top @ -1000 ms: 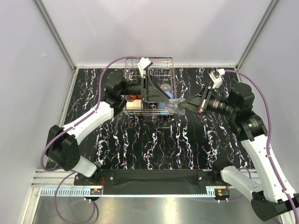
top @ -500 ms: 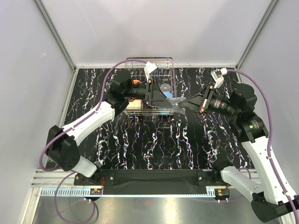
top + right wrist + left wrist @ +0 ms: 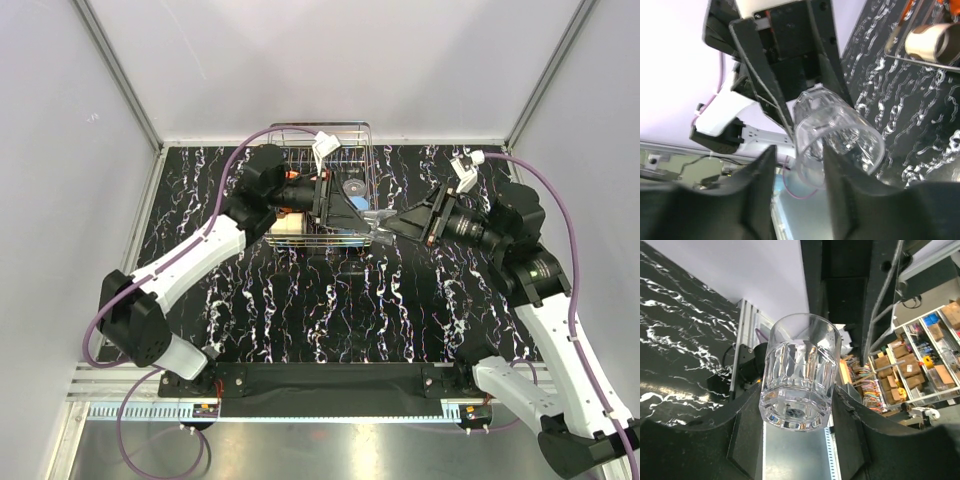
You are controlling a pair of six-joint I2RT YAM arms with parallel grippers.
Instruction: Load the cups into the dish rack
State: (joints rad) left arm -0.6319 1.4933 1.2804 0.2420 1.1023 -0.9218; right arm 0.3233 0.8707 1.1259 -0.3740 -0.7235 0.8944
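L hand point(image 3: 797, 405) is clamped narrow on the base of a clear glass point(image 3: 800, 365), held sideways in the air. R hand point(image 3: 799, 156) straddles the glass's rim end. A gap shows at one finger, so can't tell if it grips. In top view the glass is at frame centre, just right of the dish rack point(image 3: 370, 160), above the tabletop point(image 3: 330, 310), not inside yet. Rack holds an orange mug point(image 3: 290, 208) & a beige cup point(image 3: 285, 226) at least. No cup seen loose on the tabletop, so prob. this glass is the last: it needs lifting over the rim & setting down.
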